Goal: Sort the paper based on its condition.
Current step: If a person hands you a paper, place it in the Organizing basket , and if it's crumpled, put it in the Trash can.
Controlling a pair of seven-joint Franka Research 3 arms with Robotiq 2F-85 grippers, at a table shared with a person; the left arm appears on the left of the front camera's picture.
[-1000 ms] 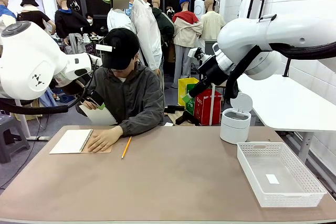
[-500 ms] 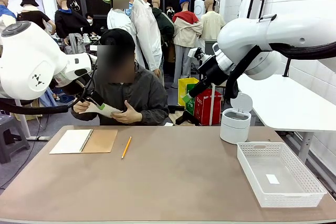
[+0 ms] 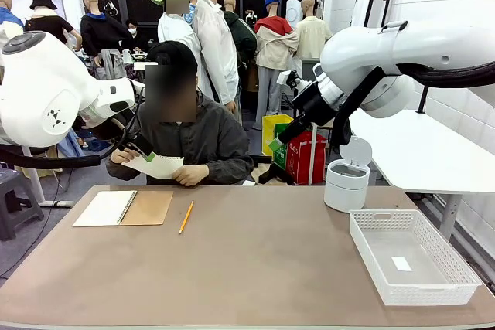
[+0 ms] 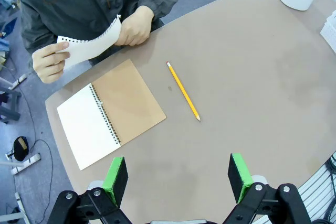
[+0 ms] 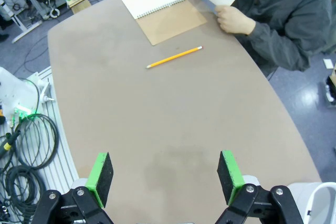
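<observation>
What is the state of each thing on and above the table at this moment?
Paper: held in both of the person's hands, above the table edge.
Notebook: open, flat.
Pencil: lying loose.
Basket: upright, a small white slip inside.
Bin: lid up.
Left pincer: open.
Right pincer: open.

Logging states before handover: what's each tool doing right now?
Left tool: open, holding nothing.
Right tool: open, holding nothing.

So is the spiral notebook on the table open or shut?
Open: the notebook lies flat, white page and brown cover side by side, beside the pencil.
</observation>
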